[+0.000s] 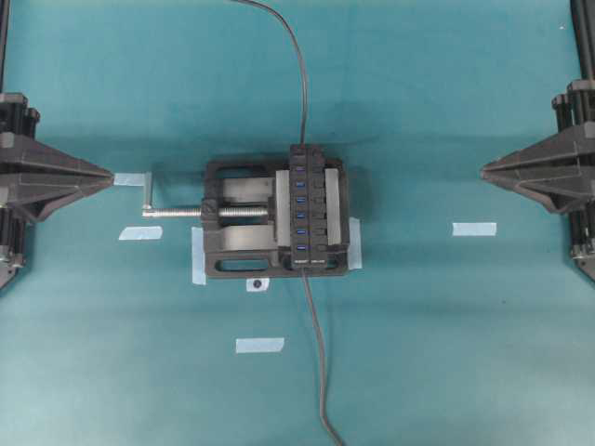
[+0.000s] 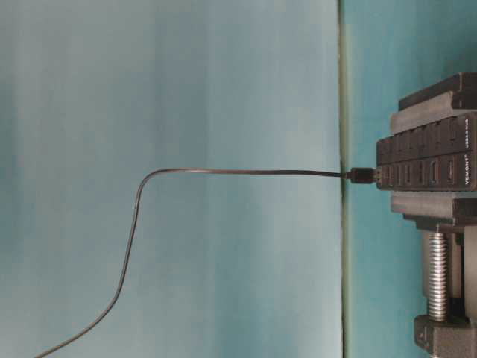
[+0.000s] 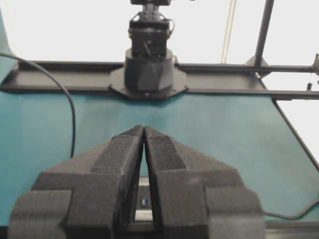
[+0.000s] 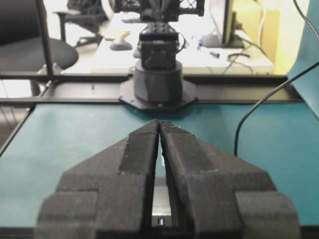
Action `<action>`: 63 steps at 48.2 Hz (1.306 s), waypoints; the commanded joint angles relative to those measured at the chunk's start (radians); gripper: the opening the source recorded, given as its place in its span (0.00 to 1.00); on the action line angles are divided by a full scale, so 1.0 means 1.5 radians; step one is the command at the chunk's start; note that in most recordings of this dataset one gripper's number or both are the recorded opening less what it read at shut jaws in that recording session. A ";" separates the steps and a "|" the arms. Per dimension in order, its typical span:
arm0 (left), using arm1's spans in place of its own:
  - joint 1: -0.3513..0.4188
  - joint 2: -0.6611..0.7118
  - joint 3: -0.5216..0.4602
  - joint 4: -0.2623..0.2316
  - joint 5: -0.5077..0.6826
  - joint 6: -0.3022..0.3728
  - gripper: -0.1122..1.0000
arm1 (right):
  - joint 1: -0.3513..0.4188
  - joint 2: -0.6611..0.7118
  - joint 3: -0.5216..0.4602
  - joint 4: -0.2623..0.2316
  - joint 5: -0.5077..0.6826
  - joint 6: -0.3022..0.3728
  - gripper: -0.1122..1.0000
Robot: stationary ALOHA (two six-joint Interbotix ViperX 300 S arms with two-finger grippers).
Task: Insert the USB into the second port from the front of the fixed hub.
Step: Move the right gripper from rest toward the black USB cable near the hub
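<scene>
The USB (image 2: 363, 175) shows in the table-level view as a small black plug on a thin cable (image 2: 223, 171), lying against one end of the hub (image 1: 311, 206). Whether it is seated there or only touching, I cannot tell. The hub is clamped in a vise (image 1: 237, 216) in the middle of the table (image 1: 446, 353), with its row of blue ports (image 1: 300, 209) facing up.

The left gripper (image 1: 109, 177) and the right gripper (image 1: 485, 170) sit well apart from it at the table's two sides. Each has its fingers pressed together and holds nothing.

The likely troubles:
- **Grasp:** the plug is small, so a pinch that is off-centre could tilt or drop it.
- **Cable:** the long springy cable may twist the plug or tug it sideways on the way over.
- **Port choice:** the ports sit close together, so miscounting from the front would put the plug in the neighbouring one.
- **Insertion:** the hub cannot give, so a skewed or upside-down push would jam rather than seat.
</scene>
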 commanded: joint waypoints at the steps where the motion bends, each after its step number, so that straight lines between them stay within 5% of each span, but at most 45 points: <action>1: 0.000 0.003 -0.002 0.005 -0.007 -0.009 0.22 | -0.006 0.007 -0.007 0.004 -0.007 -0.002 0.25; 4: -0.001 0.003 -0.001 0.005 -0.007 -0.016 0.21 | -0.008 0.001 0.002 0.016 -0.008 0.007 0.27; 8: -0.003 0.002 -0.003 0.005 -0.005 -0.020 0.11 | -0.009 -0.006 0.012 0.027 -0.006 0.032 0.17; 16: -0.003 0.003 -0.005 0.005 0.007 -0.020 0.10 | -0.012 -0.020 0.012 0.027 0.009 0.072 0.11; 37: -0.002 0.025 -0.027 0.005 0.185 -0.021 0.10 | -0.103 0.025 -0.074 0.026 0.271 0.074 0.11; 63: -0.002 0.035 -0.026 0.005 0.195 -0.020 0.10 | -0.149 0.244 -0.165 -0.037 0.368 0.067 0.11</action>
